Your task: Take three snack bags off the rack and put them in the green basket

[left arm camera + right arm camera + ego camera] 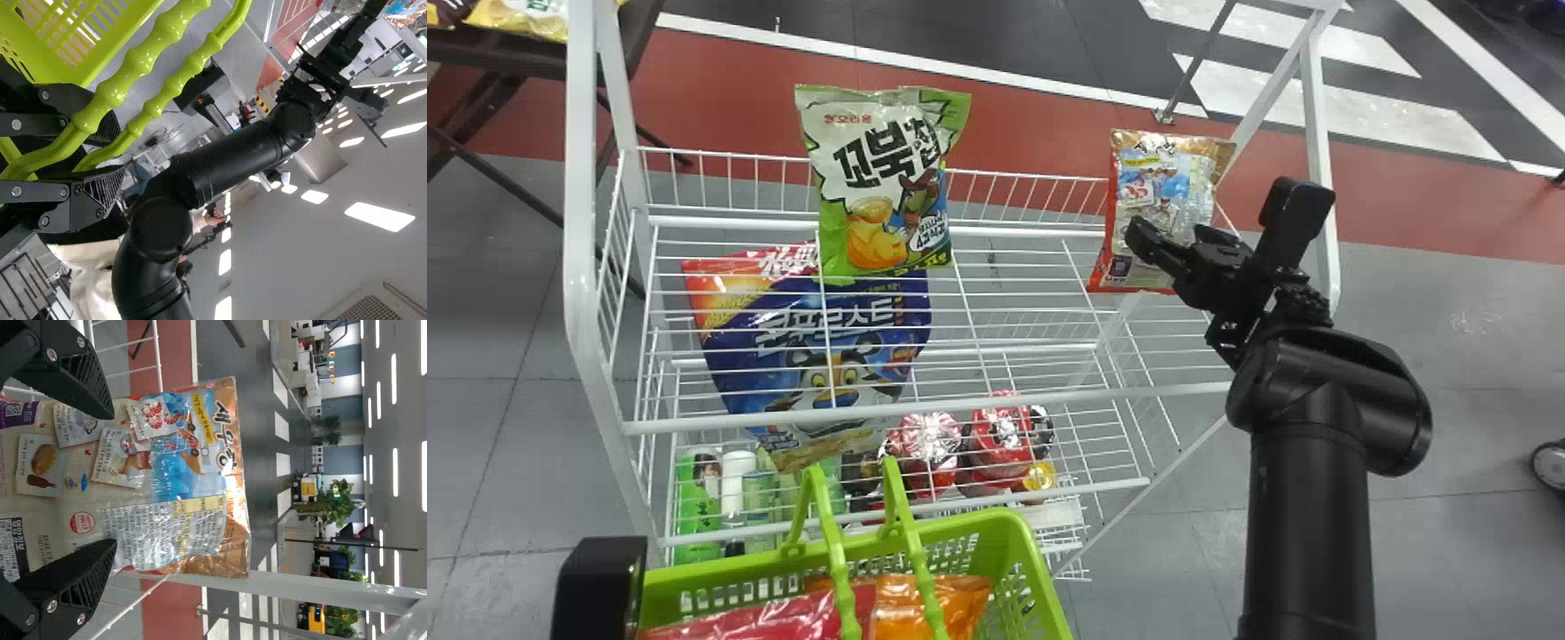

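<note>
At the lower left, the left hand [120, 155] is clamped on the handles [127, 73] of the basket [1049, 587], close in front of the rack [583, 284]. In the basket lie a red bag [765, 620] and an orange bag [951, 604], so the step in hand looks like picking the third. Farther back, on the rack, a green bag [880, 178] stands upright with the blue bag [809, 347] lower down. At the rack's right end stands the brown-topped bag [1156, 196], and the right hand [111, 479] is right at it, fingers wide apart. It seems the likely pick. Next, the right hand needs to get the fingers round the bag, close firmly without crushing it, then lift it clear of the wire edge and carry it left to the basket.
</note>
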